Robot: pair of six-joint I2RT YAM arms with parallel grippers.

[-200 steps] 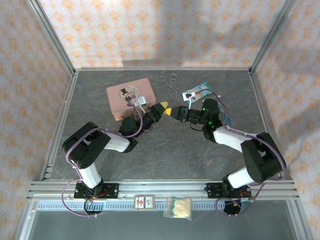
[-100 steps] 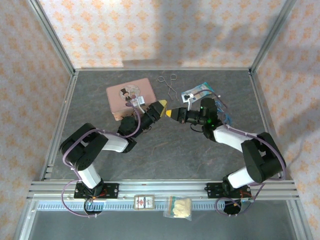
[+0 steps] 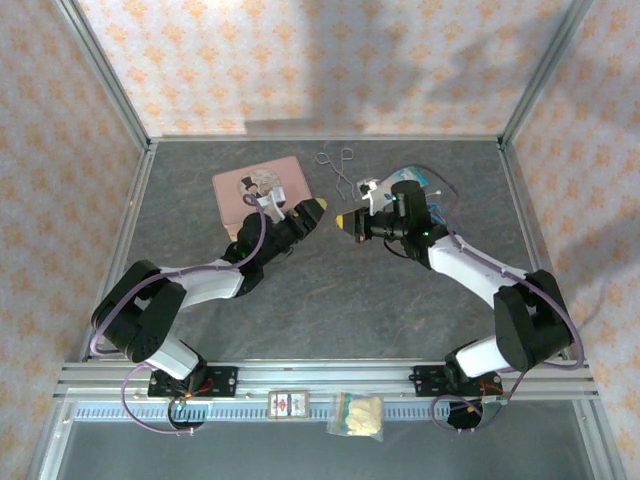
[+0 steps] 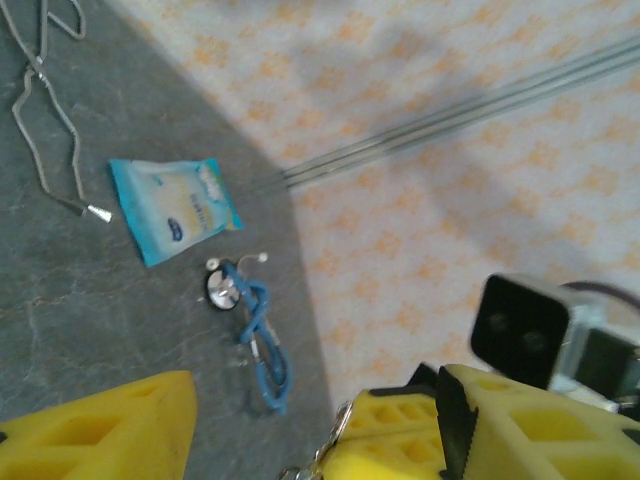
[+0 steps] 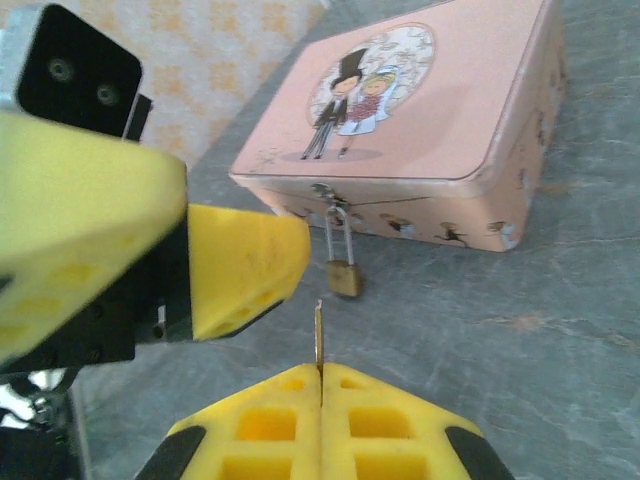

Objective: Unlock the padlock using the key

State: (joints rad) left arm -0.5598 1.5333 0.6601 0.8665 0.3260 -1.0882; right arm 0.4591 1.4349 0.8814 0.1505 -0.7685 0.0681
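Note:
The tiny brass padlock (image 5: 345, 278) hangs by its thin silver shackle from the front clasp of the pink picture tin (image 5: 420, 130) (image 3: 262, 188). My right gripper (image 5: 320, 372) (image 3: 347, 221) is shut on the key (image 5: 319, 335). The key's blade stands edge-on and points at the padlock, a short way from it. Its ring (image 4: 335, 445) dangles under the right gripper's yellow fingers (image 4: 395, 430). My left gripper (image 3: 316, 208) (image 4: 320, 400) is open and holds nothing. Its fingers (image 5: 245, 260) sit just left of the key, in front of the tin.
A blue stethoscope (image 4: 255, 330) with a silver disc (image 4: 220, 292) and a blue-white packet (image 4: 175, 210) lie at the back right. Thin metal tongs (image 3: 338, 165) lie to the right of the tin. Patterned walls with metal rails close in the table.
The left arm has stretched out, its elbow swinging down-left. The right wrist has shifted toward the back. Both gripper tips stay close together in front of the tin.

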